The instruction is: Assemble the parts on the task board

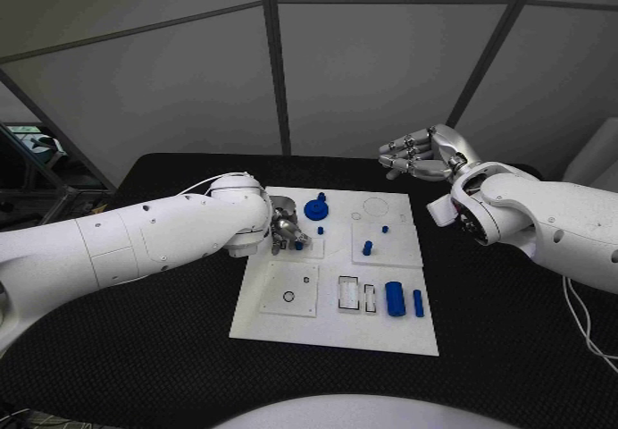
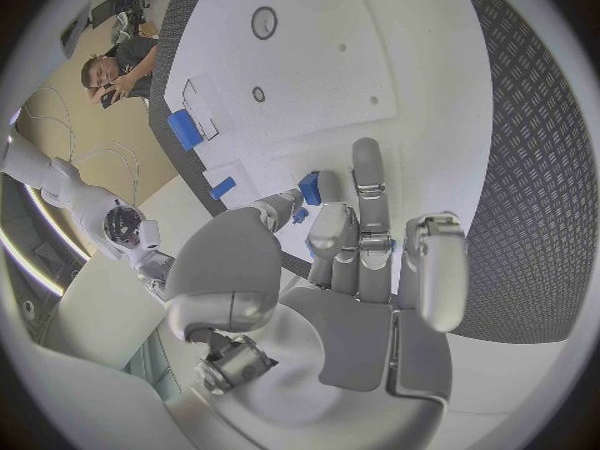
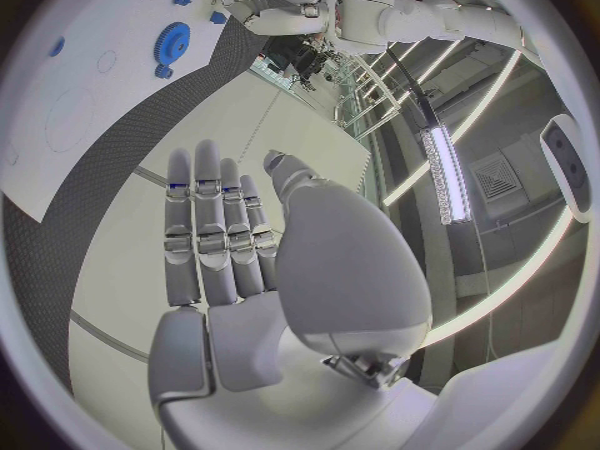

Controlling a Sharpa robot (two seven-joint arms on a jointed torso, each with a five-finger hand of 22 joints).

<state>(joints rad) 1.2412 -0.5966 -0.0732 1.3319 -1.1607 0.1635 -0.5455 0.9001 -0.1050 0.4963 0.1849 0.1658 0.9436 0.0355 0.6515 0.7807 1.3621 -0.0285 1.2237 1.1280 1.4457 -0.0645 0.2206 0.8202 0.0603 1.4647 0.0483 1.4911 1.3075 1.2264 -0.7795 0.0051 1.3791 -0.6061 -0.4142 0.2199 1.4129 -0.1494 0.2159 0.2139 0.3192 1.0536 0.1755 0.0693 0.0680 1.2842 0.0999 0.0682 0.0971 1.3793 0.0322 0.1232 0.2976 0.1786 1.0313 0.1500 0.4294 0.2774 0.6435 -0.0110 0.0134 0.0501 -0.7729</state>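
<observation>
Task board (image 1: 338, 332): white plate, lying flat in the middle of the black desk (image 1: 515, 357), serving here as the landmark. Left hand (image 1: 286, 229): held in the air over the board's left edge, about halfway up that edge, fingers (image 2: 368, 185) drawn together and pinching a small blue peg (image 2: 309, 187) between thumb and fingertips; whether the peg is touching the board cannot be told. Blue gear (image 1: 317, 211): standing in the board's far left quarter, just beyond the left hand. Two short blue pegs (image 1: 369, 248): standing upright in the square insert at the board's centre right, near each other. Long blue block (image 1: 396, 298) and slim blue bar (image 1: 419, 303): lying side by side near the board's right edge, toward its near end, beside two rectangular slots (image 1: 349, 293). Right hand (image 1: 420, 155): hanging in the air beyond the board's far right corner, well apart from it, holding nothing, fingers (image 3: 200, 230) lying side by side and slightly curled, thumb standing apart.
</observation>
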